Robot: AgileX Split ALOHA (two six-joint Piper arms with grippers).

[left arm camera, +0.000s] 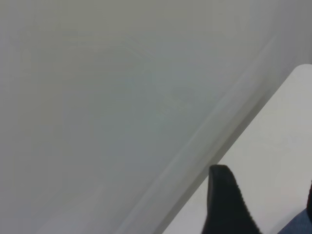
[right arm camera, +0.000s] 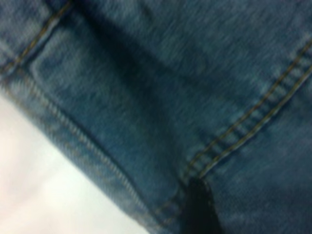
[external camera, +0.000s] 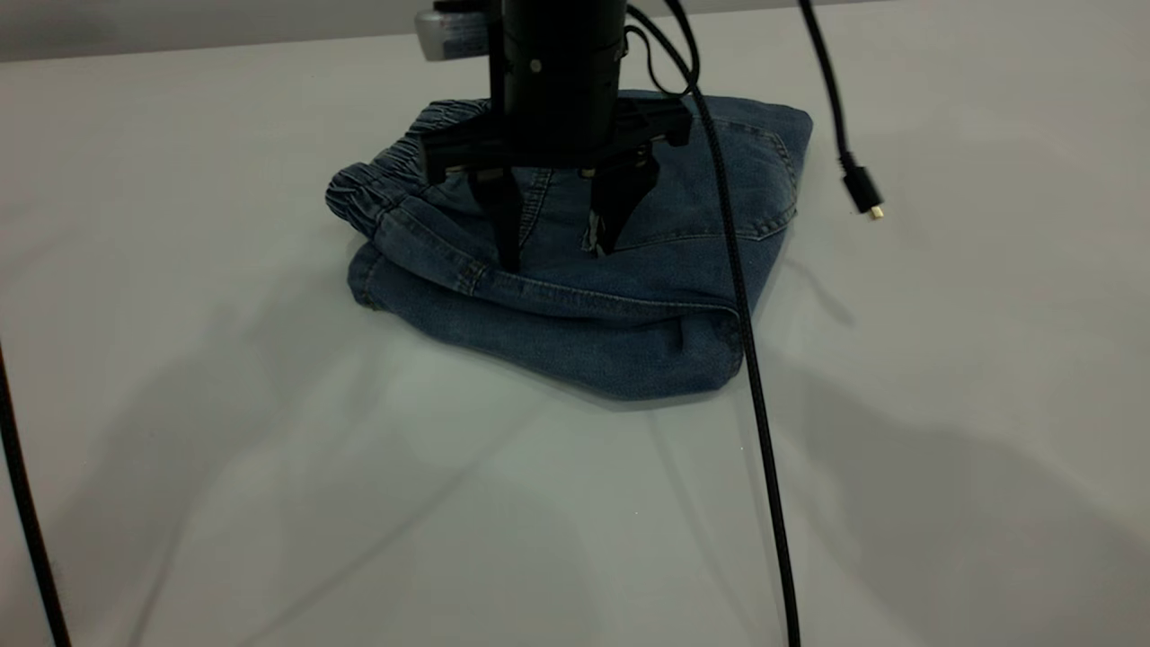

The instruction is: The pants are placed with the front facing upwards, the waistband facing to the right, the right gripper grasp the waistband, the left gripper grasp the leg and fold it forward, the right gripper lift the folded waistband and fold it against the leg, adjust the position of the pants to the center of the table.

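The blue denim pants (external camera: 584, 323) lie folded into a compact bundle on the white table (external camera: 269, 467), a little behind its middle. The elastic waistband (external camera: 382, 175) shows at the bundle's left, a patch pocket (external camera: 728, 180) at its right. My right gripper (external camera: 561, 225) comes straight down onto the bundle, with both fingertips pinching the top layer of denim. In the right wrist view denim and tan stitching (right arm camera: 253, 126) fill most of the picture around one dark finger (right arm camera: 197, 207). My left gripper (left arm camera: 265, 187) is open over bare table, out of the exterior view, a strip of denim (left arm camera: 297, 226) beside it.
A black cable (external camera: 759, 404) hangs across the pants' right side down to the front edge. A loose plug (external camera: 864, 193) dangles right of the pants. Another cable (external camera: 27, 530) runs along the left edge. A silver object (external camera: 449, 34) is mounted on my right arm.
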